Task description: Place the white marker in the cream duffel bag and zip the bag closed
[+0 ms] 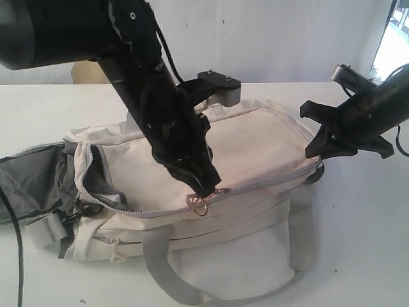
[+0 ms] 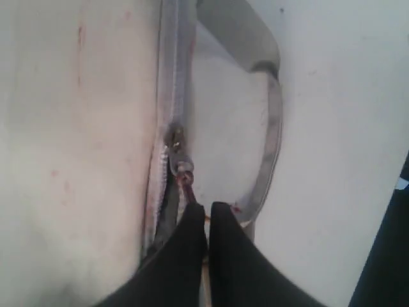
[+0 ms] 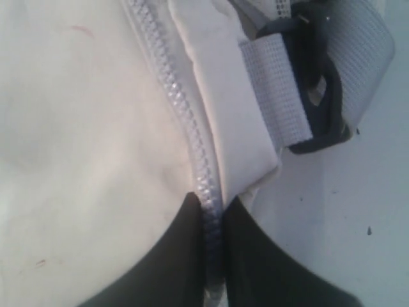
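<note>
Because the left gripper (image 2: 208,222) has its black fingers pressed together on the middle of the zip pull (image 2: 186,176), the likeliest failure is the pull sliding out of that pinch when the slider (image 2: 176,144) meets resistance. Beyond the slider, away from the fingers, the teeth are meshed. Between the slider and the fingers a dark gap shows, so closing means drawing the slider on toward this hand's side.

Ahead of that travel, in the exterior view, the mouth of the cream duffel bag (image 1: 255,137) gapes and its dark lining (image 1: 105,176) is loose. My guess is that a fold of it could get drawn into the slider and jam it.

The right gripper (image 3: 214,214) is pinched shut on the zip seam (image 3: 185,121) at the bag's far end, just beside a grey webbing strap (image 3: 281,89) and its dark buckle (image 3: 313,102). It seems to be anchoring the bag. If that thin bite of fabric lets go, the whole soft bag would probably drag across the white table (image 1: 364,243) with the left hand and the zip would not run.

The white marker shows in no view. It may lie inside under the closed panel, but nothing confirms this. If it sits near the gaping end, a hard tug could tip it out. All that can be seen in the bag is lining.
</note>
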Action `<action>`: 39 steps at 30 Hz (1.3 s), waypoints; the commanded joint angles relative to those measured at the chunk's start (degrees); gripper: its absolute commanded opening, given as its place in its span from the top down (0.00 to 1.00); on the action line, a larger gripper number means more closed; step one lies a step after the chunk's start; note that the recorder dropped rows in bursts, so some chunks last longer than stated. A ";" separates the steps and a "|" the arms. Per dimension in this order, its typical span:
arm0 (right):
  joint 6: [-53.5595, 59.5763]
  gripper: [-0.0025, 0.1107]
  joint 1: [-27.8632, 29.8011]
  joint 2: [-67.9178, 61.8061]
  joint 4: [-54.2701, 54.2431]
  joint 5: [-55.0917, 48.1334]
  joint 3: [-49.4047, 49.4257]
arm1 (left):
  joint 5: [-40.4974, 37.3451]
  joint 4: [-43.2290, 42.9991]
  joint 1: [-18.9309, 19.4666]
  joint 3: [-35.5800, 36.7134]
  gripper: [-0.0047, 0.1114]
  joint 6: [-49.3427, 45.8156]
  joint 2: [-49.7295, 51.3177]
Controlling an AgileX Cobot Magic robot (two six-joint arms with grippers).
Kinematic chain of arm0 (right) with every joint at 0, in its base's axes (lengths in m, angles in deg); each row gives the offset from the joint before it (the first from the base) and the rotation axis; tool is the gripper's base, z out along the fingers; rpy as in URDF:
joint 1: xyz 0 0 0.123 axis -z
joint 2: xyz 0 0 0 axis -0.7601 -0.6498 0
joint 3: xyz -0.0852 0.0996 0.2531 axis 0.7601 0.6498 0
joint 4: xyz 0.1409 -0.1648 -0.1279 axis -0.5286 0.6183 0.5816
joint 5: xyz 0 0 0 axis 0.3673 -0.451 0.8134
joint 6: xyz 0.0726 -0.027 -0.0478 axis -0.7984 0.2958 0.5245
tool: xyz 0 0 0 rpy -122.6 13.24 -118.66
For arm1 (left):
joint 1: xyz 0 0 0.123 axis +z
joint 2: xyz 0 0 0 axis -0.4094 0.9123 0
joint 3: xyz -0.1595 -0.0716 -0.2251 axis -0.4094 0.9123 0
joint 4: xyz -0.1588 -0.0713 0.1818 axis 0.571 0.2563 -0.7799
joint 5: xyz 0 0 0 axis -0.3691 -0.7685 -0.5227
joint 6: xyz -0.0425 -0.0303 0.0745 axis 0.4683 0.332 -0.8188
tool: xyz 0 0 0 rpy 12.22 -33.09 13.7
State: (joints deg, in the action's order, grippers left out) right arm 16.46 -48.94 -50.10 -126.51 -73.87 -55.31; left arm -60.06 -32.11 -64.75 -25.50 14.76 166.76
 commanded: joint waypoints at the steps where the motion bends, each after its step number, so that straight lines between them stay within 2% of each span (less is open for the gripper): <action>1: -1.58 0.98 3.16 -0.13 2.31 3.81 -0.08 | -2.25 -6.81 -0.05 4.13 0.96 4.46 -4.47; 5: -1.69 0.98 4.64 -0.13 2.57 3.81 -0.08 | -2.25 -11.17 -0.05 7.40 0.96 8.23 -8.95; 8: -1.69 0.98 5.33 -0.13 3.04 4.42 -0.08 | -2.25 -19.37 -0.05 11.29 0.96 13.14 -11.87; 11: -1.69 0.98 5.82 -0.13 3.29 4.51 -0.08 | -2.25 -23.79 -0.05 13.64 0.96 16.27 -13.78; 16: -1.69 0.98 5.83 -0.13 4.89 4.91 -0.08 | -2.25 -40.88 -0.05 15.56 0.96 32.21 -17.88; 18: -1.69 0.98 5.83 -0.13 5.87 4.91 -0.08 | -2.25 -43.43 -0.05 15.66 0.96 34.51 -18.58; 26: -1.69 0.98 5.83 -0.13 6.24 5.38 -0.08 | -2.25 -43.81 -0.05 19.85 0.96 34.54 -21.64; 31: -1.43 0.98 5.83 -0.13 6.24 5.78 -0.08 | -2.25 -42.91 -0.05 19.86 0.96 37.31 -24.71; 37: -0.12 0.98 5.83 -0.13 6.24 5.67 -0.08 | 5.83 -30.18 -0.05 19.86 0.96 38.22 -28.56; 39: -0.12 0.98 5.83 -0.13 6.24 5.67 -0.08 | 6.67 -29.71 -0.05 19.86 0.96 37.51 -28.81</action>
State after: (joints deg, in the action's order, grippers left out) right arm 15.72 -43.76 -50.23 -121.17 -69.56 -55.31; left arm -55.40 -64.50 -64.68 -5.78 52.31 138.96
